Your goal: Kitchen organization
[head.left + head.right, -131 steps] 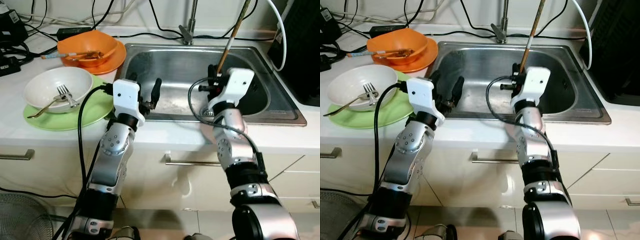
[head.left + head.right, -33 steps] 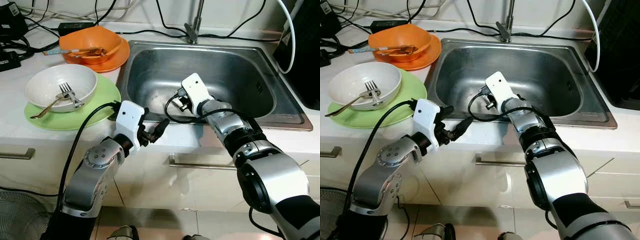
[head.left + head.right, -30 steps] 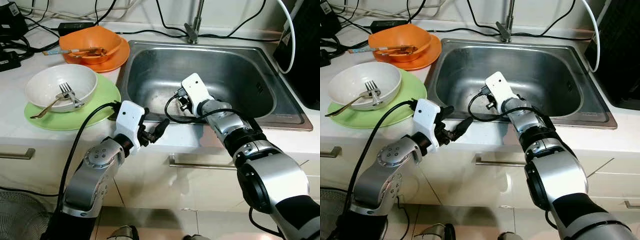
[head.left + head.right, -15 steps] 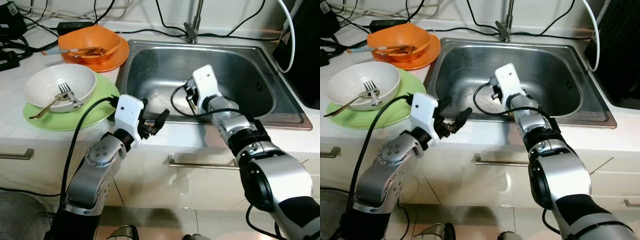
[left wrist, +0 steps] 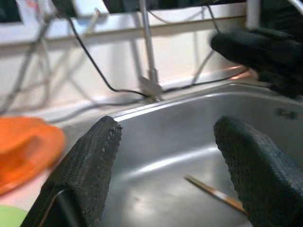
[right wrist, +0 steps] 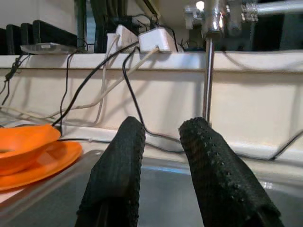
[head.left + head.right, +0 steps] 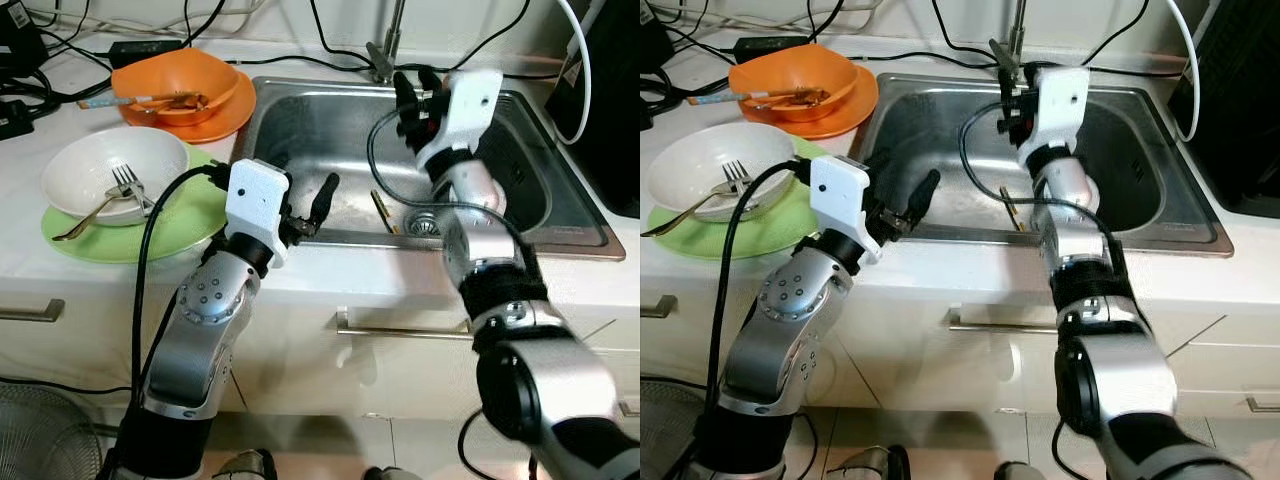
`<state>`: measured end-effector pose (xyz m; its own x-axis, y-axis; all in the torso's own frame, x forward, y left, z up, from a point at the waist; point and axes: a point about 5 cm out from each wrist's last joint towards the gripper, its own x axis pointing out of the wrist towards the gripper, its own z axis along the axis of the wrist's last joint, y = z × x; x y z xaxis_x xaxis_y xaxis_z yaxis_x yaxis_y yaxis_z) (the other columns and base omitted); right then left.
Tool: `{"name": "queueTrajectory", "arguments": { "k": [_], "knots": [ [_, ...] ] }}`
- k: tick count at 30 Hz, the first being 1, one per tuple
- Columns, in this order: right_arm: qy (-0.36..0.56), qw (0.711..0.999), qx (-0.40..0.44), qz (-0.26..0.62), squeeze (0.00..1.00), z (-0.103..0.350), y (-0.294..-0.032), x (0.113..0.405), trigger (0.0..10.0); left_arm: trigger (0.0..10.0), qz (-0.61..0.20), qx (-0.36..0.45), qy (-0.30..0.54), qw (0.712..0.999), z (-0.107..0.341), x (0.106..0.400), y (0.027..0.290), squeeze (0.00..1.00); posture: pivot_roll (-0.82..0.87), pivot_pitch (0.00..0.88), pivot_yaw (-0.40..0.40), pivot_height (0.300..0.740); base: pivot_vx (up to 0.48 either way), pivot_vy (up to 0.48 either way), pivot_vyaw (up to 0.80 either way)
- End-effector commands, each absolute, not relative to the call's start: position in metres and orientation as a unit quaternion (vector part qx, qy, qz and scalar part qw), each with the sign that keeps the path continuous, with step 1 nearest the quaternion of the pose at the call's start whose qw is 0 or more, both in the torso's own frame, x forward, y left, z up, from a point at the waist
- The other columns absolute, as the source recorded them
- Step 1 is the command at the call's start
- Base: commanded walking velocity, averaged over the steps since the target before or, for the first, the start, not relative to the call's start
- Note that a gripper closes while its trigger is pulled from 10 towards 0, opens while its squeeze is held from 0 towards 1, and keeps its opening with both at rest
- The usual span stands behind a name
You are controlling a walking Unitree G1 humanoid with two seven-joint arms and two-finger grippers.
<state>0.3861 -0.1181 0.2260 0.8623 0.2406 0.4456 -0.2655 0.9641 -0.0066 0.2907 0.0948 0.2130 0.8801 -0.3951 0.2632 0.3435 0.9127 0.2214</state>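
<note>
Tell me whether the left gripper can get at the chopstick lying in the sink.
Probably yes. The left gripper hangs open over the sink's near rim, and the chopstick lies bare on the basin floor beside the drain, nothing between them.

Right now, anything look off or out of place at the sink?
Yes: a single chopstick lies loose on the sink floor beside the drain. The right claw is raised and empty above the basin; the left claw hangs open at the front rim. Dirty bowls on the counter look undisturbed.
</note>
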Motion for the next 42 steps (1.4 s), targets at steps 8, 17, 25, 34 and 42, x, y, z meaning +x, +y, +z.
{"name": "queueTrajectory", "arguments": {
  "k": [8, 17, 25, 34, 42],
  "knots": [
    [-0.204, 0.970, 0.063, 0.116, 0.00, 0.188, -0.121, 0.362, 10.0, 10.0, -0.143, 0.196, -0.221, 0.945, 0.217, 0.287, 0.098, 0.00, -0.03, 0.109, -0.020, 0.740, 0.000, 0.000, 0.00],
    [-0.189, 0.972, 0.073, 0.120, 0.00, 0.183, -0.116, 0.357, 10.0, 10.0, -0.107, 0.327, -0.244, 0.907, 0.221, 0.279, 0.120, 0.00, 0.00, 0.119, -0.025, 0.740, 0.000, 0.000, 0.00],
    [-0.168, 0.976, 0.078, 0.119, 0.00, 0.176, -0.113, 0.355, 10.0, 10.0, -0.064, 0.394, -0.246, 0.883, 0.217, 0.260, 0.141, 0.00, 0.01, 0.121, -0.029, 0.740, 0.000, 0.000, 0.00],
    [-0.159, 0.977, 0.076, 0.117, 0.00, 0.173, -0.115, 0.357, 10.0, 10.0, -0.047, 0.432, -0.226, 0.872, 0.207, 0.248, 0.153, 0.00, 0.02, 0.127, -0.037, 0.740, 0.000, 0.000, 0.00],
    [-0.147, 0.979, 0.074, 0.117, 0.00, 0.168, -0.116, 0.358, 10.0, 10.0, -0.012, 0.451, -0.222, 0.865, 0.207, 0.235, 0.166, 0.00, 0.04, 0.126, -0.048, 0.740, 0.000, 0.000, 0.00]
  ]
}}
